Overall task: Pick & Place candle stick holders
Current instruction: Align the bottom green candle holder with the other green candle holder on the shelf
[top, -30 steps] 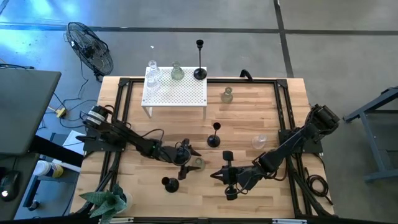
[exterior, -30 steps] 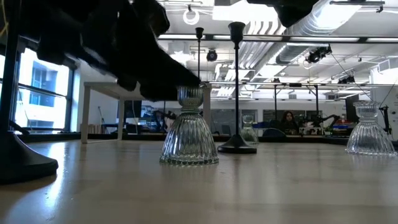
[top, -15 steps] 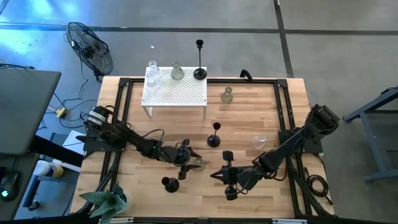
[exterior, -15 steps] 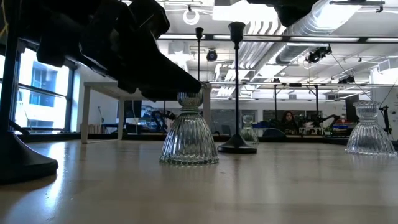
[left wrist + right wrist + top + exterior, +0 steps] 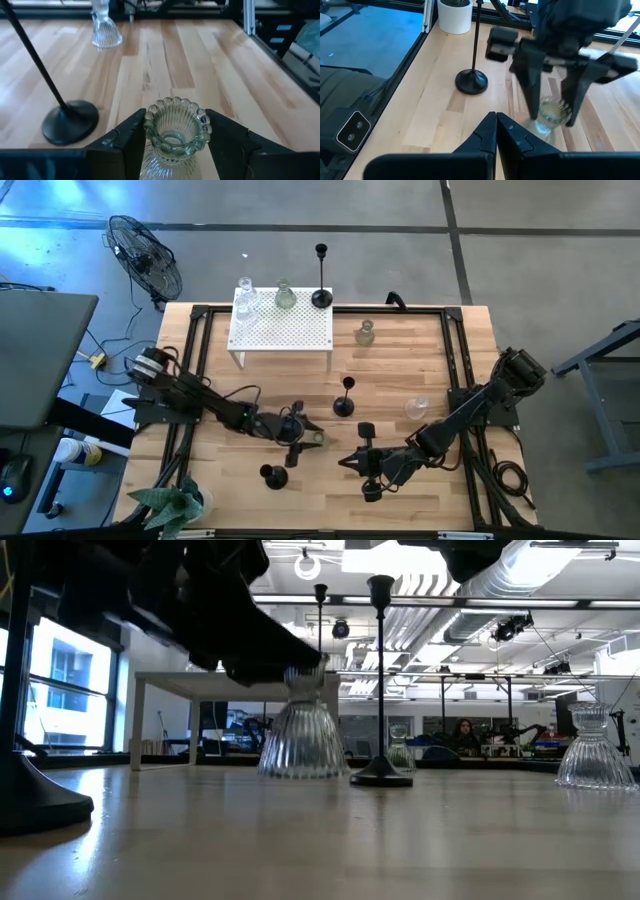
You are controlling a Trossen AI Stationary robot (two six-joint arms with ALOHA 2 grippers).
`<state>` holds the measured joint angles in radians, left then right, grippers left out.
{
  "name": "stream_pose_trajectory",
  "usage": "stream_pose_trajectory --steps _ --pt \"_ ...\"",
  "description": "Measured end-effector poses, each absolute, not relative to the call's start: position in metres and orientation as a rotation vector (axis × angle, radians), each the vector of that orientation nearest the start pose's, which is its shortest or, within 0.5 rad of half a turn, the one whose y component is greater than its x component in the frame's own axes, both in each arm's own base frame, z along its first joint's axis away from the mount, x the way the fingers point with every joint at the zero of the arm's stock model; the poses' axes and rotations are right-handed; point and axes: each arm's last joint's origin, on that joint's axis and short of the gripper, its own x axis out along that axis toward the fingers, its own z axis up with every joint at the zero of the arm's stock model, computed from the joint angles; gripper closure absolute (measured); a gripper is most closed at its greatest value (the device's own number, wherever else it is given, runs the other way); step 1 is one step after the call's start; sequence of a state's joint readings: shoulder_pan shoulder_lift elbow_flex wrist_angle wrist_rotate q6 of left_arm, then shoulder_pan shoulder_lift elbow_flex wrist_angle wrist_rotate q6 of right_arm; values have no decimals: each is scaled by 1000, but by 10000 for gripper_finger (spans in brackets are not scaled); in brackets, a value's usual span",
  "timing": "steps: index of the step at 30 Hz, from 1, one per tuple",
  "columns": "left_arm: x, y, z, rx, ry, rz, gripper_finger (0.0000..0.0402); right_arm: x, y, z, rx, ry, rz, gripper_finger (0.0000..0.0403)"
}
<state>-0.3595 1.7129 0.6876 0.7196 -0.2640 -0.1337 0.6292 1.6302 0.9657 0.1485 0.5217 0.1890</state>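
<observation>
A ribbed glass holder (image 5: 176, 131) is pinched at its neck between the fingers (image 5: 125, 142) of the left gripper (image 5: 300, 432) and is seen raised just clear of the surface (image 5: 400, 840), near centre. The lift step is judged in hand; carriage toward the white perforated table (image 5: 282, 330), far left, is probably called for next. The right gripper (image 5: 350, 461) is parked near right, fingers pressed together.

The left hand (image 5: 285, 665) covers the ribbed glass holder's (image 5: 300, 735) neck, and its outline is motion-blurred.

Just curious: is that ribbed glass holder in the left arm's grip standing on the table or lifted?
Lifted. In the low view the glass holder hangs upright, its base clear of the table.
</observation>
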Motion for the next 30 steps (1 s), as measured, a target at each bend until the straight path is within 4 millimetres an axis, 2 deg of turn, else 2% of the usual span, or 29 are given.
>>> stream_pose_trajectory --steps 12,19,24,30 --pt "281 -95 219 14 238 -19 226 289 192 218 -100 436 71 401" --pt "258 -68 259 -17 174 62 226 289 193 218 -101 431 75 401" --pt "245 -46 275 -28 155 124 227 289 193 218 -103 430 80 401" --pt "238 -20 291 -25 109 207 227 289 193 219 -101 431 84 402"
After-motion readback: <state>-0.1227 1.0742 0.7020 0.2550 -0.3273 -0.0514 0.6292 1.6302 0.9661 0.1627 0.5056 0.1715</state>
